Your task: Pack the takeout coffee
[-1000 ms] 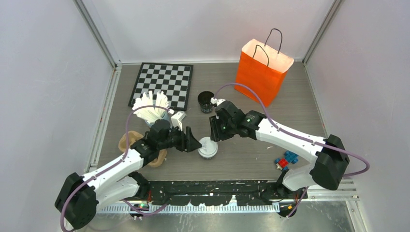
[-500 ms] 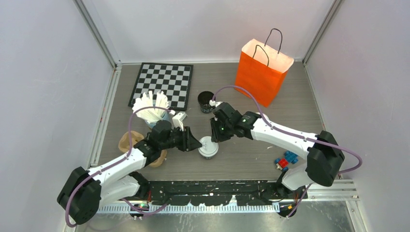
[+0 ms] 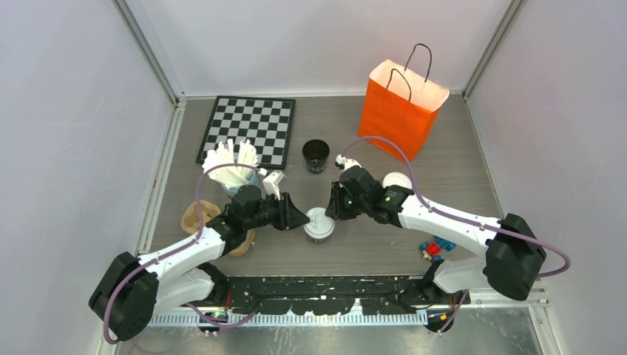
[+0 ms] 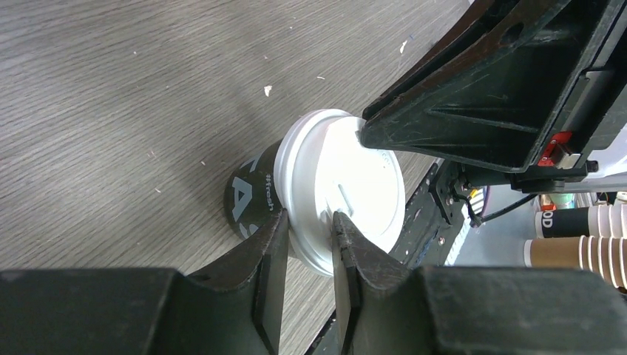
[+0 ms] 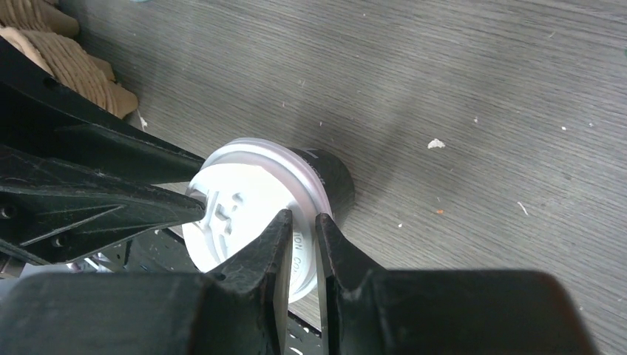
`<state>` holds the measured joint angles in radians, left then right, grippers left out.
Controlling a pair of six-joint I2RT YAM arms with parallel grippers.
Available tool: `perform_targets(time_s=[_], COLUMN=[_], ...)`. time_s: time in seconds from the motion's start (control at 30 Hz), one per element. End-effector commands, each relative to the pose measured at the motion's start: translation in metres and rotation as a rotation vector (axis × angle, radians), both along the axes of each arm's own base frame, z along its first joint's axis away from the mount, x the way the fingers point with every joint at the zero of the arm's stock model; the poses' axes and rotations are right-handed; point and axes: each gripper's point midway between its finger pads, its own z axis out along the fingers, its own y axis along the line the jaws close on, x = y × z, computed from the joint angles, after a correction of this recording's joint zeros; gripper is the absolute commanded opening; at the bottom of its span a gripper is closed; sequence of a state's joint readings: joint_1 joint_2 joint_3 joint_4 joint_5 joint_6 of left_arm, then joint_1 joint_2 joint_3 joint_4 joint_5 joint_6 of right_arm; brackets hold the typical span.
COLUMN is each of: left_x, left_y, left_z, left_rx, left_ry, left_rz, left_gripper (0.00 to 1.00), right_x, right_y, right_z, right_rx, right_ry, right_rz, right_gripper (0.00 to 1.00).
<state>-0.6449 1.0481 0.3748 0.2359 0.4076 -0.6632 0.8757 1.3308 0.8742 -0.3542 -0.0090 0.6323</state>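
A black takeout coffee cup (image 3: 319,226) with a white lid (image 4: 347,185) stands near the table's front middle. My left gripper (image 3: 302,220) comes in from the left, shut on the lid's rim, one finger under the rim against the cup wall and one on top (image 4: 309,222). My right gripper (image 3: 330,211) meets it from the right, shut on the opposite rim (image 5: 302,220). A second black cup (image 3: 316,155), uncapped, stands farther back. A loose white lid (image 3: 397,181) lies beside the right forearm.
An orange paper bag (image 3: 399,111) stands open at the back right. A chessboard (image 3: 248,127) lies back left, with a light-blue cup of white sticks (image 3: 233,168) in front of it. A tan woven piece (image 3: 200,217) sits under the left arm; toy bricks (image 3: 436,245) lie front right.
Both grippers have closed onto the lid's rim. The right arm has turned a little, uncovering more of the loose lid.
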Motion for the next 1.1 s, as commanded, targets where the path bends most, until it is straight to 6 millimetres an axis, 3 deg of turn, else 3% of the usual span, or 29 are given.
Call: perform_targets(time_s=[0.0, 0.13, 0.27, 0.4, 0.53, 0.63, 0.67, 0.7, 0.83, 0.93, 0.97, 1.0, 1.07], left_x=[-0.015, -0.014, -0.009, -0.001, 0.007, 0.010, 0.010, 0.008, -0.004, -0.015, -0.020, -0.025, -0.034], left_y=[0.019, 0.012, 0.004, 0.002, 0.007, 0.012, 0.014, 0.016, 0.035, 0.058, 0.066, 0.073, 0.089], left_z=[-0.050, -0.030, 0.006, 0.042, 0.072, 0.088, 0.094, 0.099, 0.124, 0.139, 0.142, 0.144, 0.144], left_rx=[0.145, 0.093, 0.025, 0.004, 0.040, 0.071, 0.077, 0.083, 0.093, 0.114, 0.126, 0.135, 0.158], left_ry=[0.081, 0.055, -0.003, -0.062, -0.127, -0.165, -0.176, -0.189, -0.251, -0.304, -0.324, -0.337, -0.356], left_rz=[0.005, -0.014, -0.020, -0.013, 0.008, 0.016, 0.016, 0.016, 0.044, 0.088, 0.098, 0.112, 0.137], left_gripper=[0.27, 0.27, 0.29, 0.40, 0.50, 0.59, 0.61, 0.63, 0.71, 0.83, 0.87, 0.98, 1.00], right_x=[-0.025, -0.020, -0.010, 0.001, 0.003, -0.001, -0.002, -0.003, -0.010, -0.011, -0.010, -0.010, -0.010], right_y=[-0.021, -0.017, -0.008, -0.007, -0.007, -0.006, -0.006, -0.005, 0.006, 0.016, 0.020, 0.023, 0.030], right_z=[-0.047, -0.028, 0.012, 0.050, 0.075, 0.082, 0.083, 0.084, 0.090, 0.091, 0.090, 0.089, 0.082], right_rx=[-0.089, -0.077, -0.039, -0.029, -0.005, -0.007, -0.017, -0.033, -0.085, -0.103, -0.111, -0.123, -0.155], right_ry=[0.123, 0.087, 0.019, -0.053, -0.104, -0.144, -0.162, -0.183, -0.253, -0.274, -0.281, -0.285, -0.286], right_rz=[-0.029, -0.014, 0.016, 0.015, 0.028, 0.069, 0.082, 0.091, 0.129, 0.139, 0.143, 0.147, 0.162], right_gripper=[0.22, 0.25, 0.30, 0.36, 0.50, 0.67, 0.79, 0.84, 0.87, 0.87, 0.87, 0.88, 0.88])
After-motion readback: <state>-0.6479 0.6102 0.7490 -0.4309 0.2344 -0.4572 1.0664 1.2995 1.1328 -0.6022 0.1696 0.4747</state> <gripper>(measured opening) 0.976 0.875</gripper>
